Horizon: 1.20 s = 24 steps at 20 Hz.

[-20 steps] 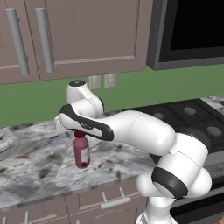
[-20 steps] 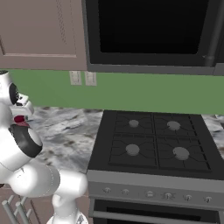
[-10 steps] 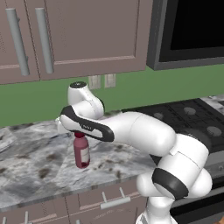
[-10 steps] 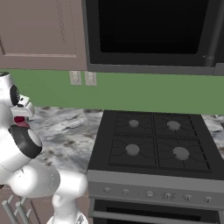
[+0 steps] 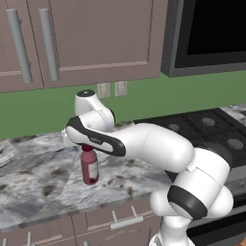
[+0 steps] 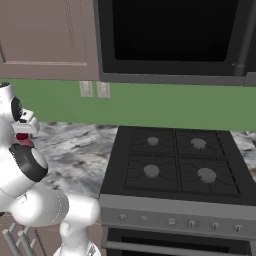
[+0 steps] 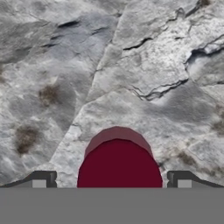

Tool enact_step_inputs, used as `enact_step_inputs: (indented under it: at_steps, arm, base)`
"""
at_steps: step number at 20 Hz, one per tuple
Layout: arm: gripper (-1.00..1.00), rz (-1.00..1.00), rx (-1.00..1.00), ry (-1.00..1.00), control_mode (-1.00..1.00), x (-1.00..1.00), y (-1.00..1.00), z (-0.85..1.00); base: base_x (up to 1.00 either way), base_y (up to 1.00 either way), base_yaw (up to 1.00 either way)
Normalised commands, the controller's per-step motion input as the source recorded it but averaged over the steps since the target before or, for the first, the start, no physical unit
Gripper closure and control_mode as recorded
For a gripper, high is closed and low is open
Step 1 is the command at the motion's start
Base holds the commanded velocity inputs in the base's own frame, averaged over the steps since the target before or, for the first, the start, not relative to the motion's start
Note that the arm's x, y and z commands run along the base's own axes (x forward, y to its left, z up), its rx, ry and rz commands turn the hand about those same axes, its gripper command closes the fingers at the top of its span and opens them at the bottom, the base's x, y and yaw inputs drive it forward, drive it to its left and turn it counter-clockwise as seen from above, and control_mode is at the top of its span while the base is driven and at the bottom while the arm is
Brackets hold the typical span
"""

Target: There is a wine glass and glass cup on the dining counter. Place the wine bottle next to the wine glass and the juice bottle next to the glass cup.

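1 juice bottle (image 5: 89, 166) upright on counter (image 5: 33, 192): small, rigid, smooth, probably slippery, top-heavy. Gripper (image 7: 111, 180) wide open, empty, fingers straddling cap (image 7: 119, 164). Grip neck below cap.

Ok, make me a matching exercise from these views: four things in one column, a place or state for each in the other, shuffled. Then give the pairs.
1. juice bottle
2. gripper
3. stove
4. wall outlets

A. on the green wall under the cabinets
B. upright on the marbled counter
C. open, a fingertip on each side of the maroon cap
D. black, four burners, right of the counter

Pairs: 1-B, 2-C, 3-D, 4-A
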Motion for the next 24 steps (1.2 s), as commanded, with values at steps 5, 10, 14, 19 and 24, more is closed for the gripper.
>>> enact_step_inputs:
  at_steps: [5, 10, 14, 19, 24]
  arm:
    - [-1.0, -0.01, -0.02, 0.0, -1.0, 0.0, 0.0, -0.07]
    - [-1.0, 0.0, -0.02, 0.0, -1.0, 0.0, 0.0, -0.12]
    - [-1.0, 0.0, -0.03, 0.0, -1.0, 0.0, -0.01, -0.1]
    - [-1.0, 0.0, -0.01, 0.0, -1.0, 0.0, -0.01, -0.07]
    - [1.0, 0.0, -0.01, 0.0, -1.0, 0.0, 0.0, -0.07]
  base:
    - [0.0, 0.0, 0.0]
    - [0.0, 0.0, 0.0]
    - [0.0, 0.0, 0.0]
    - [0.0, 0.0, 0.0]
    - [0.0, 0.0, 0.0]
